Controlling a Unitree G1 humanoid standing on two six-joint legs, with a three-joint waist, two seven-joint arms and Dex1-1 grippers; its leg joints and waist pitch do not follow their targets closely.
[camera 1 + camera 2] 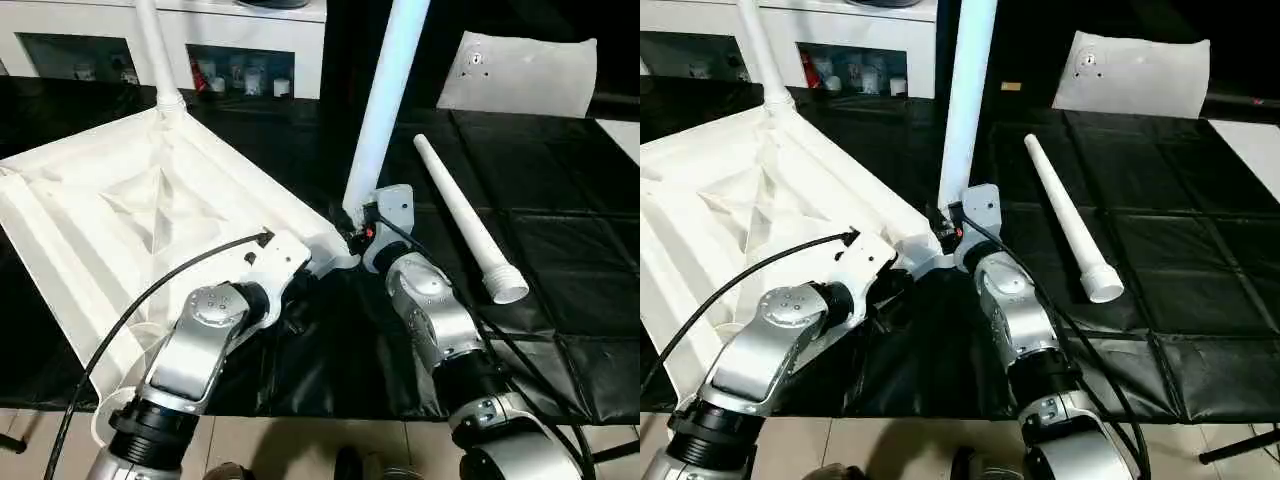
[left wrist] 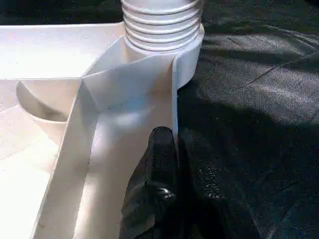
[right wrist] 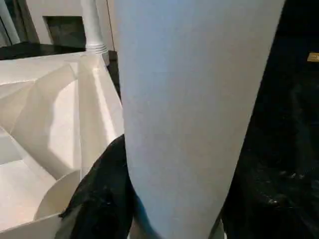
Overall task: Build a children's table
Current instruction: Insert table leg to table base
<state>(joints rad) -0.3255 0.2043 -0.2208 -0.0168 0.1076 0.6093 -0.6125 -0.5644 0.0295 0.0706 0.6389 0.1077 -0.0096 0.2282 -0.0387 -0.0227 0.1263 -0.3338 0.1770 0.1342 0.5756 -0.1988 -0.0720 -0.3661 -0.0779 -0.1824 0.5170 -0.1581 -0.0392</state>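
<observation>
- The table top (image 1: 120, 215) lies underside up on the near left; we are seating a leg (image 1: 385, 100) upright in its near right corner socket (image 2: 164, 50).
- Our right gripper (image 1: 357, 228) clasps that leg low down; keep it plumb while turning (threads look partly exposed).
- Our left gripper (image 2: 167, 149), clenched, pinches the top's edge rib, steadying it.
- A spare leg (image 1: 460, 215) lies on the right.
</observation>
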